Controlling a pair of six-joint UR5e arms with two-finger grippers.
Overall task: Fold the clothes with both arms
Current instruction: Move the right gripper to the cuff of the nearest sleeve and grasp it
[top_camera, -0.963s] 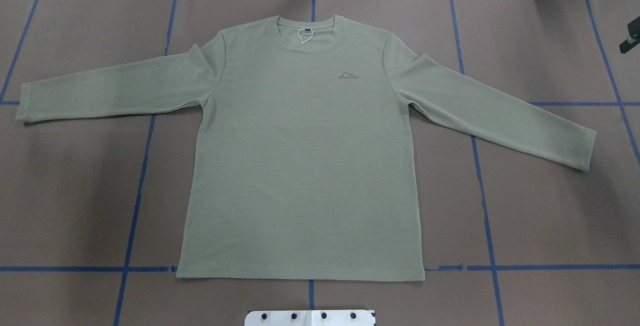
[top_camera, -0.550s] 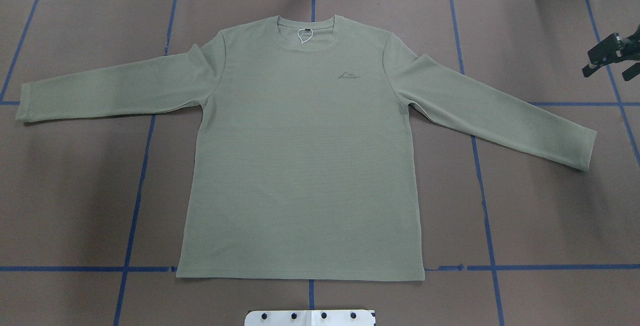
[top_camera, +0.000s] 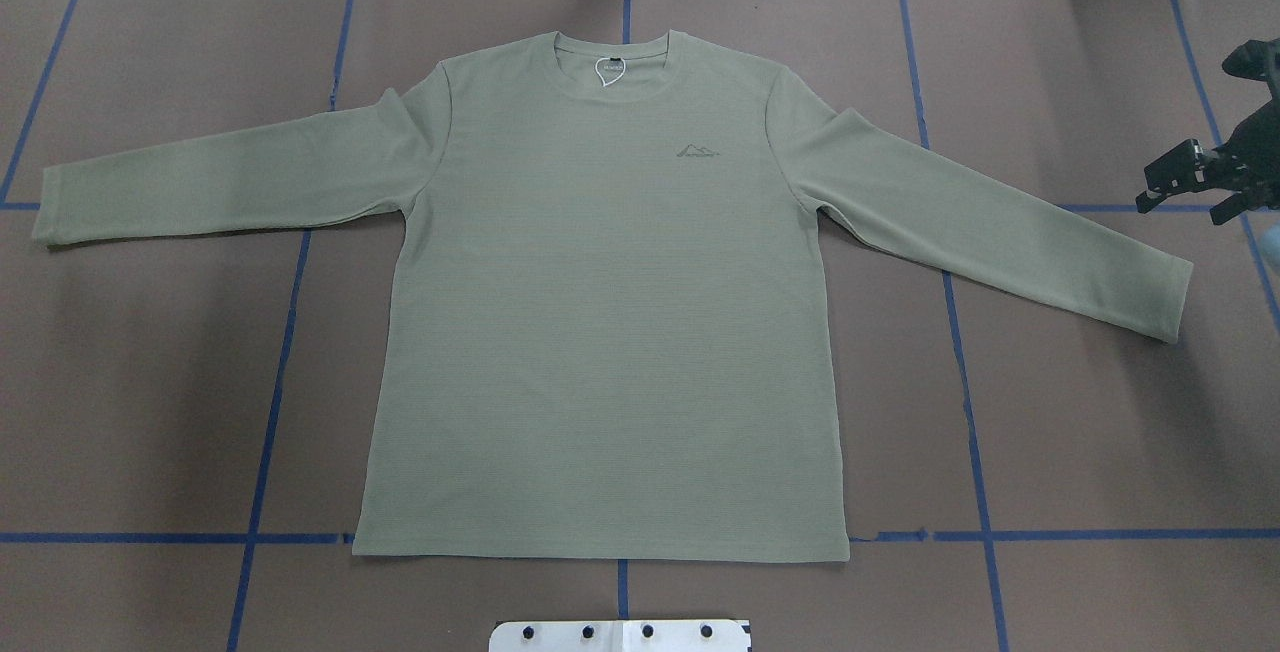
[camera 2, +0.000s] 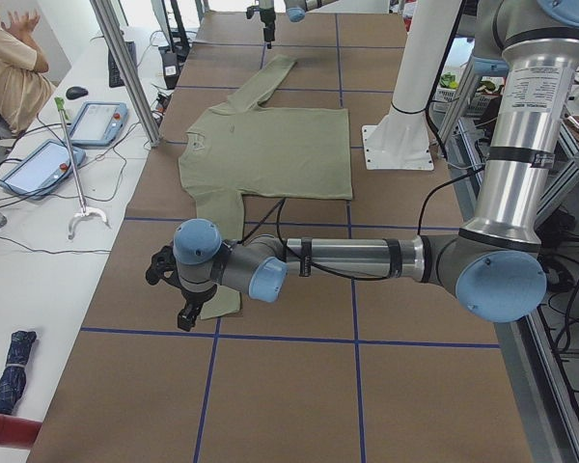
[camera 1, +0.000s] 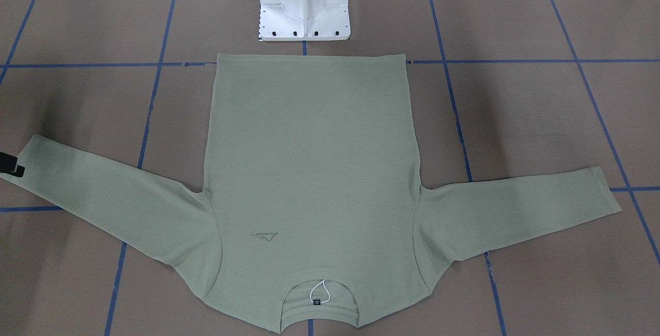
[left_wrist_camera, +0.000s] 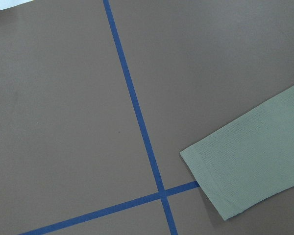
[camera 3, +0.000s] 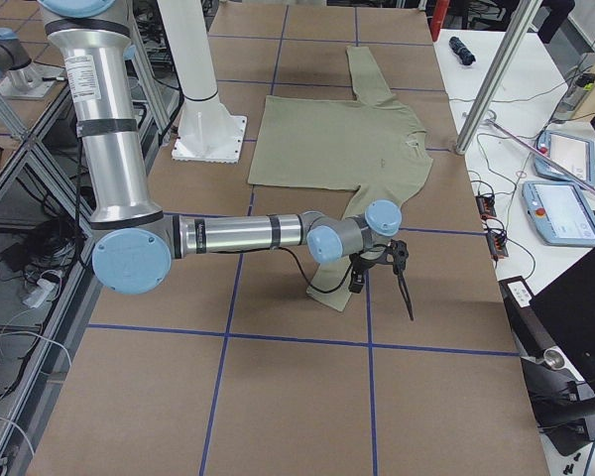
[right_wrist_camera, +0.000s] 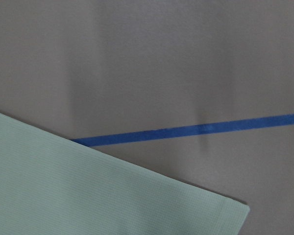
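Lying flat and face-up at the middle of the brown bench (top_camera: 150, 382), the sage-green shirt (top_camera: 600, 332) has its collar at 12 o'clock in the overhead view, with its sleeves spread toward 9 and 3. The right gripper (top_camera: 1178, 202) hovers near the 3 o'clock cuff (top_camera: 1165, 297), jaws seemingly released, holding nothing. The left gripper (camera 2: 169, 299) hangs near the 9 o'clock cuff (top_camera: 50, 207); it is open.

Overhead and front cameras face each other over the shirt (top_camera: 600, 332).
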